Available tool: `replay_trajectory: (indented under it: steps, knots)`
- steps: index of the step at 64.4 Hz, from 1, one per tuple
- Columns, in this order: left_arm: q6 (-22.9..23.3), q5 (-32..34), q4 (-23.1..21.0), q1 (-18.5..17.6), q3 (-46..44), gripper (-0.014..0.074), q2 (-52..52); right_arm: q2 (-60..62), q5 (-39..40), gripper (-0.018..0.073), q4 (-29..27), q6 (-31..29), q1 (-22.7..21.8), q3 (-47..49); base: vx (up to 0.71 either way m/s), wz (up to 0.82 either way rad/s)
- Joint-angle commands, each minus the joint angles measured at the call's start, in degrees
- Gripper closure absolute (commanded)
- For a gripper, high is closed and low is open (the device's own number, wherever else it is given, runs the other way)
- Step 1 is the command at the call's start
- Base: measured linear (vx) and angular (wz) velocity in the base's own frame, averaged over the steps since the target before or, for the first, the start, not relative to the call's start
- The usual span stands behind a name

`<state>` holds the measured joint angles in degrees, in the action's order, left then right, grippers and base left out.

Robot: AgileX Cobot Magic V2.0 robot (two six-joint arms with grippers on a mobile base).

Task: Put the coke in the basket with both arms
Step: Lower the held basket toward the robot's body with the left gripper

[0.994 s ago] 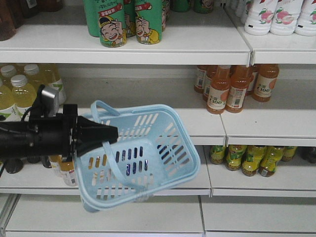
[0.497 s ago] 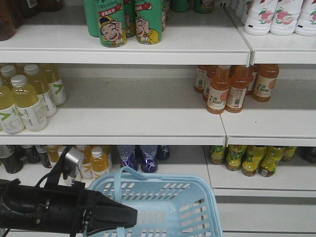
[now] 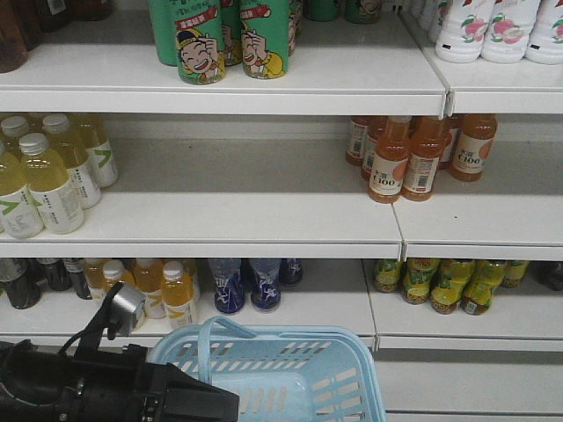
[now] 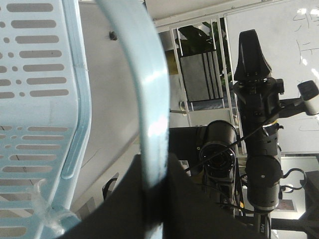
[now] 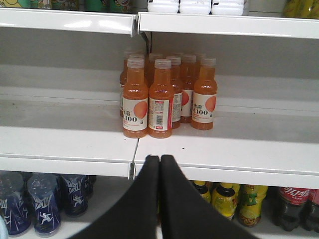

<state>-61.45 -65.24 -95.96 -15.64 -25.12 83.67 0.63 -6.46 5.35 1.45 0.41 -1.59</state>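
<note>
The light blue basket (image 3: 290, 378) hangs low at the bottom of the front view, upright, its rim cut off by the frame edge. My left gripper (image 3: 220, 404) is shut on one of its loop handles (image 3: 207, 338). In the left wrist view the pale blue handle (image 4: 152, 109) runs between the black jaws of the left gripper (image 4: 155, 199), with the slotted basket wall (image 4: 35, 99) to the left. My right gripper (image 5: 159, 159) is shut and empty in front of the middle shelf edge. Coke (image 5: 294, 201), a dark bottle with a red label, stands on the lower shelf at the far right.
White shelves (image 3: 220, 220) hold orange juice bottles (image 3: 413, 158), pale yellow bottles (image 3: 44, 176), green cans (image 3: 229, 40), blue bottles (image 3: 251, 283) and yellow-green bottles (image 3: 440, 281). In the right wrist view the orange bottles (image 5: 159, 97) stand just beyond the gripper. The other black arm (image 4: 259, 99) shows in the left wrist view.
The left arm has carried the basket down from the middle shelf's height to the bottom of the view, and it has levelled from tilted to upright. Lower-shelf bottles now show.
</note>
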Motion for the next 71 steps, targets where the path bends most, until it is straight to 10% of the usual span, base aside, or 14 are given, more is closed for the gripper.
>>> replay_trajectory:
  steps: [1,71]
  knots:
    - [-1.1,-2.7,-5.6,-0.4,-1.0,0.0604,-2.0,0.7,4.2,0.0569,0.2,-0.4,-0.3,-0.4,0.0,0.0]
    - [-1.0,0.1,-5.2,-0.4,-1.0,0.0603,-2.0,0.7,4.2,0.0569,0.2,-0.4,-0.3,-0.4,0.0,-0.01]
